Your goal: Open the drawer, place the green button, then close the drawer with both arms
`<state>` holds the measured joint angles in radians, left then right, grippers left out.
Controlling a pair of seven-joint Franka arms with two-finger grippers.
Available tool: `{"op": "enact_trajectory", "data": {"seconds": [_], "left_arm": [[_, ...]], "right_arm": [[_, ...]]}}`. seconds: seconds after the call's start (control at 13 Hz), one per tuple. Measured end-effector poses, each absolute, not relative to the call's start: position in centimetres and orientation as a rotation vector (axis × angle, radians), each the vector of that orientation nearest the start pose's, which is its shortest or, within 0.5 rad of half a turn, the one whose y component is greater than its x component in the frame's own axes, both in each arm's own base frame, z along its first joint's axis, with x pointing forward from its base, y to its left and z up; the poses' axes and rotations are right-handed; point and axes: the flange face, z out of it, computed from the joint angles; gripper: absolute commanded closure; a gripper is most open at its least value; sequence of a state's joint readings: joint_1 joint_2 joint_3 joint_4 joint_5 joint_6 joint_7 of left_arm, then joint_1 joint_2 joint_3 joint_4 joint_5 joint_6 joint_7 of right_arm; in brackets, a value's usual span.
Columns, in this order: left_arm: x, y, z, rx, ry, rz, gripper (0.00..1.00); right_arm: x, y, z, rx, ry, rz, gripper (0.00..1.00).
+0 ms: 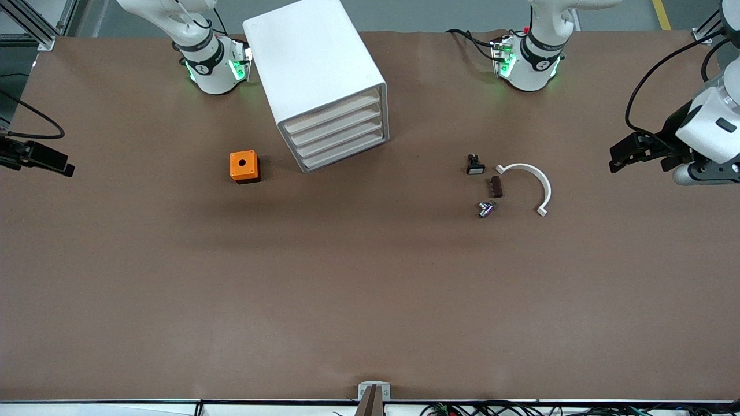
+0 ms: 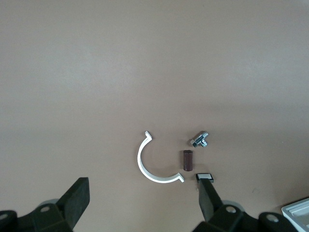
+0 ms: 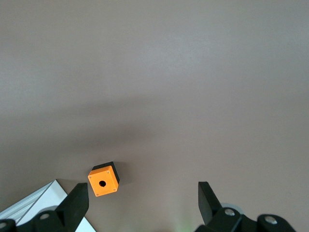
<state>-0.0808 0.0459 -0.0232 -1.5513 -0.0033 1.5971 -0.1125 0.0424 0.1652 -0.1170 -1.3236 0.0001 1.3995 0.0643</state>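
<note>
Matte brown table (image 1: 370, 289) (cables along its edges) bears a white cabinet (image 1: 315, 75).

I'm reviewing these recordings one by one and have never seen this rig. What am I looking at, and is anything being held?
Two white robot arms share a brown table. One picture looks down from across the table; the other two come from cameras on each wrist. The left gripper and right gripper hang open at the table's two ends, holding nothing. On the table: a white cabinet, its lowest drawer shut, an orange box, and, toward the left arm's end, a small switch, a dark block, the button and a white curved clip.
</note>
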Motion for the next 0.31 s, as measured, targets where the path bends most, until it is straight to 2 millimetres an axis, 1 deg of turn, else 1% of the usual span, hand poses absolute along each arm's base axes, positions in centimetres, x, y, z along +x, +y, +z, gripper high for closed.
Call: {"op": "enact_trajectory", "data": {"seconds": [0.31], "left_arm": [[56.88,-5.84,61.14,-3.147,-0.016,-0.013,0.0]], "right_arm": [[58.59,-3.71,63.1,-3.15,0.218,0.139,0.0]]}}
